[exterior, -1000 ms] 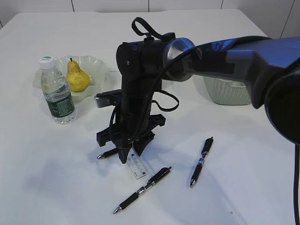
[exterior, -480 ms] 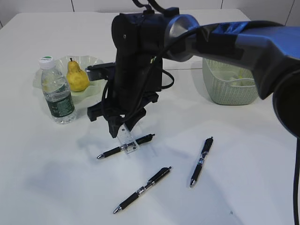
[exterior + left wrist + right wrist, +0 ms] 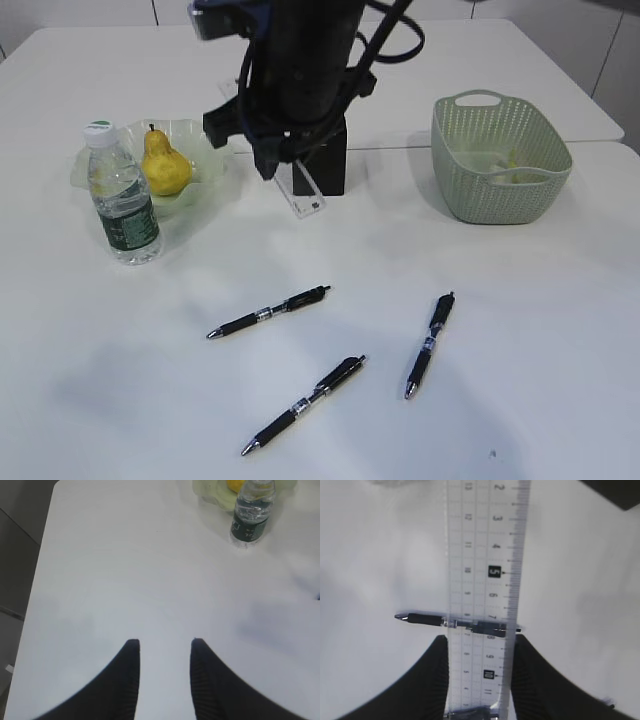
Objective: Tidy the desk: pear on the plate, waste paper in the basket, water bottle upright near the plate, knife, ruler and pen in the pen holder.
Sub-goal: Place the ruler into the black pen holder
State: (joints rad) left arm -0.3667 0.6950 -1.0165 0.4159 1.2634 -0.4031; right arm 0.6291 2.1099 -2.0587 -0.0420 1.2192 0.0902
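Right now the right end effector [image 3: 476,680] is pinching the ruler [image 3: 485,580] across its width, one finger on each long edge, partway along its length. In the exterior view the clear ruler [image 3: 305,193] hangs down at a slant from that end effector [image 3: 283,160], above the desk [image 3: 120,390] and just in front of the pen holder [image 3: 330,165], which the arm largely hides. The step in hand, as I judge it, is dropping the ruler into that black cup. To do it well, bring the free lower end over the opening first, tip the ruler closer to upright, then lower until the tip is inside the walls before letting go; a slanted release could catch the rim or topple the cup.

The left end effector [image 3: 162,647] hovers over bare desk with its fingers apart and nothing between them. The pear [image 3: 163,163] already sits in the plate [image 3: 205,135], the water bottle [image 3: 120,200] stands upright beside it, the basket [image 3: 500,160] holds paper scraps, and three pens [image 3: 268,312] lie on the desk.
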